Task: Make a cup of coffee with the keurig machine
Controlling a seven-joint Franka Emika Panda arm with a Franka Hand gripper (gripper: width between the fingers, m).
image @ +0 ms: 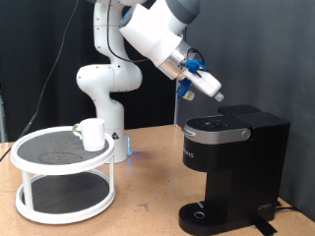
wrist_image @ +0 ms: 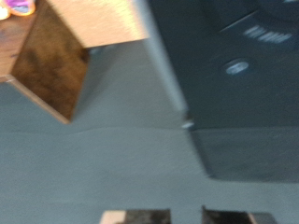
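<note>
White wire-and-ring two-tier stand sits at the exterior view's left on the wooden tabletop, and the cup stands upright on its upper shelf, near that shelf's right edge; I judge it parked there as a staging spot, well apart from the machine. Behind it, the arm's white base rises at the back, with a small blue glow on the tabletop just beside its foot. Moving right, the arm reaches across, and the tool hangs in the air above the machine's top, angled downward toward it, not touching it as far as I can see. Nothing visible between its fingers. Open or closed, I cannot tell; the exterior view is too small, and the wrist view only shows two dark finger ends at the frame edge, blurred. At the exterior view's right is the keurig machine, lid down, its round drip base bare, so no cup placed yet. Wrist view shows the machine's dark top panel close ahead, tabletop corner beyond.
</note>
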